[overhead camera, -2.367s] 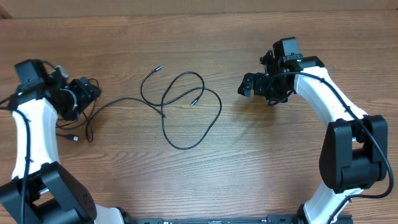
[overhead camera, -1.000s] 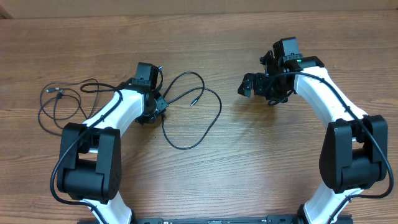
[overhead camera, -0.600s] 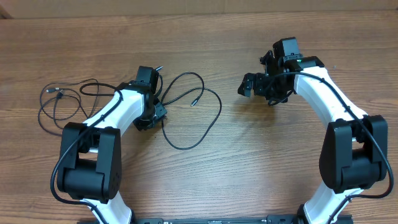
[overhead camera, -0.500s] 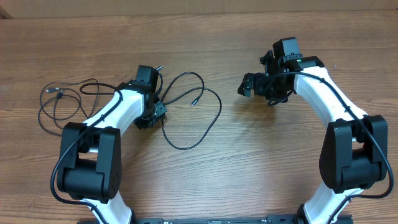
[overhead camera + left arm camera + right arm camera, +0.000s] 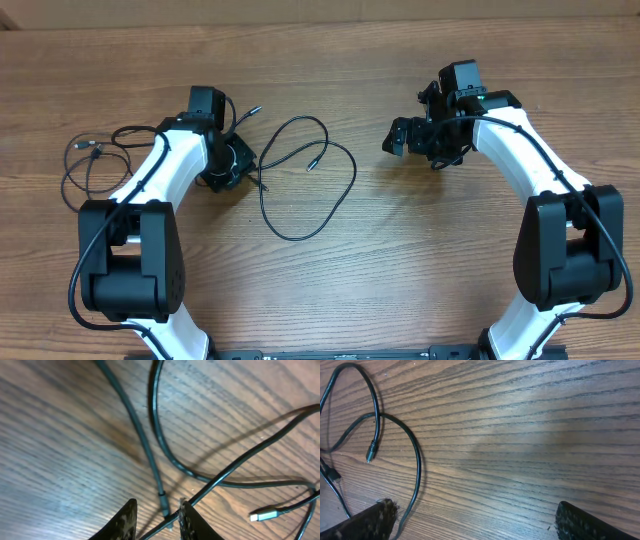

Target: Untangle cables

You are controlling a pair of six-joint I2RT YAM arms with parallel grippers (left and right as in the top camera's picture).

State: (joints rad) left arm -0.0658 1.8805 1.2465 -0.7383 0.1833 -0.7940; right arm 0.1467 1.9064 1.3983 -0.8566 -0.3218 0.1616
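Thin black cables lie on the wooden table. One wide loop [image 5: 352,175] sits in the middle, with a silver plug [image 5: 310,165] inside it. A second cable [image 5: 68,165] lies bunched at the far left. My left gripper [image 5: 228,165] hovers low over the loop's left edge. In the left wrist view its fingers [image 5: 125,522] stand narrowly apart. A cable [image 5: 220,480] crosses the gap slantwise and passes under the right fingertip, beside a plug end [image 5: 162,505]. My right gripper [image 5: 395,137] stands wide open to the right of the loop, holding nothing [image 5: 475,520].
The right wrist view shows the loop's right side [image 5: 417,467] and a plug tip [image 5: 370,455] on bare wood. Thicker black cords run along both white arms [image 5: 545,170]. The table's far edge [image 5: 320,22] runs along the top.
My left arm left one cable at the far left, came back to the middle loop, and over the last half second shifted a little left. The right arm has not moved.
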